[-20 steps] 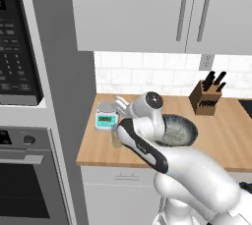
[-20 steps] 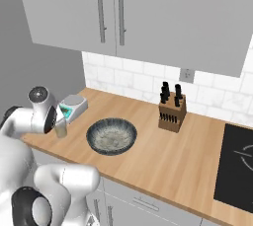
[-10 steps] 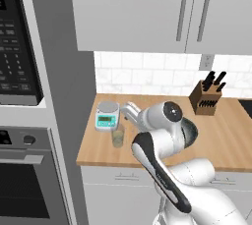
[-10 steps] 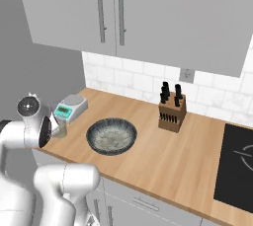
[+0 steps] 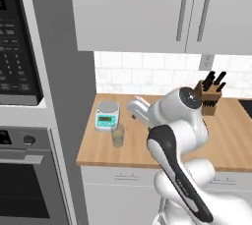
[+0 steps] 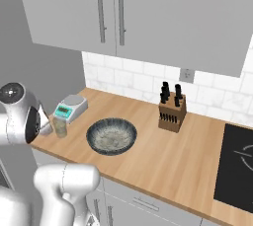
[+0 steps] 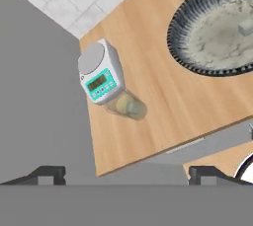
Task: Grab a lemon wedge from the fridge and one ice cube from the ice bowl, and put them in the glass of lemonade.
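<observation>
- In the left base view you have the glass of lemonade (image 5: 117, 136) standing on the wooden counter (image 5: 231, 140) near its left end, toward the front edge, just in front of the small white and teal kitchen scale (image 5: 107, 115). The white arm rises from the lower right and its big joint blocks the middle of the counter. A knife block (image 5: 209, 98) stands by the tiled back wall, behind the arm. The black oven and microwave column (image 5: 22, 121) fills the left side beyond a grey panel.
- In the right base view you can see the ice bowl (image 6: 111, 136) sitting on the counter toward the front edge, right of the glass of lemonade (image 6: 60, 128) and apart from it. The scale (image 6: 70, 108) sits behind the glass, at the counter's left end. The knife block (image 6: 172, 112) stands well back near the wall, and a black cooktop (image 6: 236, 163) lies at the counter's right end. The arm's joint covers the counter's left front corner.
- In the hand view you look down on the counter's left end: the glass (image 7: 128, 106) touches the scale's (image 7: 102, 78) front corner, and something yellowish shows inside the glass. The ice bowl (image 7: 183, 52) lies in the upper right with one pale ice cube (image 7: 246, 25) in it.
- The gripper (image 7: 126, 173) has its two dark tips spread far apart with nothing between them, so the fingers are released.
</observation>
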